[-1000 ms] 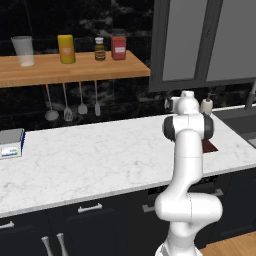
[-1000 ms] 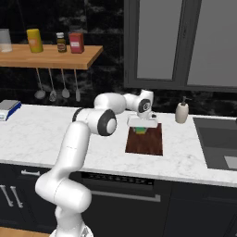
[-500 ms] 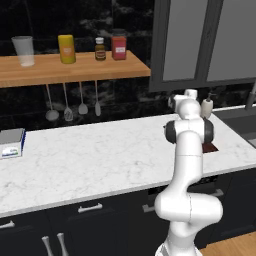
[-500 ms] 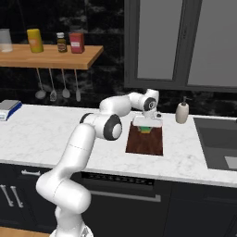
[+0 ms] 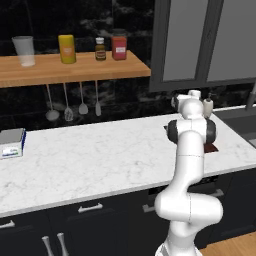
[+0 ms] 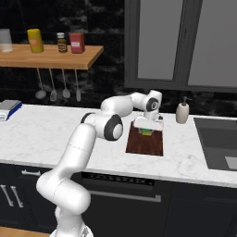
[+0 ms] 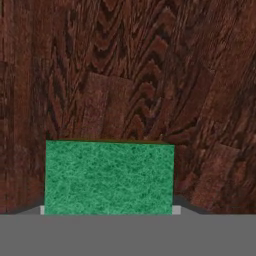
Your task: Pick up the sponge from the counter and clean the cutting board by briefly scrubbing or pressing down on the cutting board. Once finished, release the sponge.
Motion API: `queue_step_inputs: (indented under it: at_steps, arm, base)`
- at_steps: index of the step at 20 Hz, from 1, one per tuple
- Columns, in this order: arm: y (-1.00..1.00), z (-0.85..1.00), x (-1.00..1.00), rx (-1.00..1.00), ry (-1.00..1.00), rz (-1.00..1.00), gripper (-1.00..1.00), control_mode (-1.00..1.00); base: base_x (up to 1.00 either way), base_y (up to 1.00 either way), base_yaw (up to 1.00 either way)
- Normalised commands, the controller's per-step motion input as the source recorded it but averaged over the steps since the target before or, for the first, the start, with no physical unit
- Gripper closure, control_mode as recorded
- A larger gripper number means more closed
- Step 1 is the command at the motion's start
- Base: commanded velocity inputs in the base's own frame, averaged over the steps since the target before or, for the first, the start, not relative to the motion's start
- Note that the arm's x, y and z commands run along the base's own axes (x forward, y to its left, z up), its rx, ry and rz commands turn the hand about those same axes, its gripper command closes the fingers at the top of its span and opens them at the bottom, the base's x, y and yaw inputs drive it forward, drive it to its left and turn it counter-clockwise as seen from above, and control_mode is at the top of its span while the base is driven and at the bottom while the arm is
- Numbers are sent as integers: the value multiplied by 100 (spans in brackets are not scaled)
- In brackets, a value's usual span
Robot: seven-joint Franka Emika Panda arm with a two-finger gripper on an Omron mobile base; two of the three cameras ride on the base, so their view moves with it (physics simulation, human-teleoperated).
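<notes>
- From the right base view I see my white arm reaching over the long white marble counter (image 6: 41, 134), its two-finger gripper (image 6: 147, 126) low over the far end of the flat dark reddish-brown wooden cutting board (image 6: 145, 143).
- The small green-topped, yellow-bottomed sponge (image 6: 147, 131) sits directly under the hand, on or just above the board; I cannot tell whether they touch.
- In the hand view, the sponge's green face (image 7: 109, 177) lies between the fingers, with board grain (image 7: 130, 70) behind; I read the jaws as closed upon it.
- A beige soap dispenser (image 6: 182, 112) stands near the board; a grey-and-white box (image 5: 11, 143) lies well apart.
</notes>
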Motion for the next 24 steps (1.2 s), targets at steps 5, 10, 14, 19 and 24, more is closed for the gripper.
queue_step_inputs:
  at_steps: [5, 10, 14, 19, 24]
  arm:
    - [0, -70, -100, -1, -8, 0, 100, -100]
    - [0, -71, -100, -9, -16, 0, 100, -100]
    - [0, -56, -100, -19, -18, 0, 100, -100]
    - [0, -60, -100, -13, -12, 0, 100, -100]
    - [-2, -54, -98, -5, -10, 0, 100, -100]
  base:
    - [0, 0, 0]
    - [0, 0, 0]
    - [0, 0, 0]
    - [0, 0, 0]
    - [0, 0, 0]
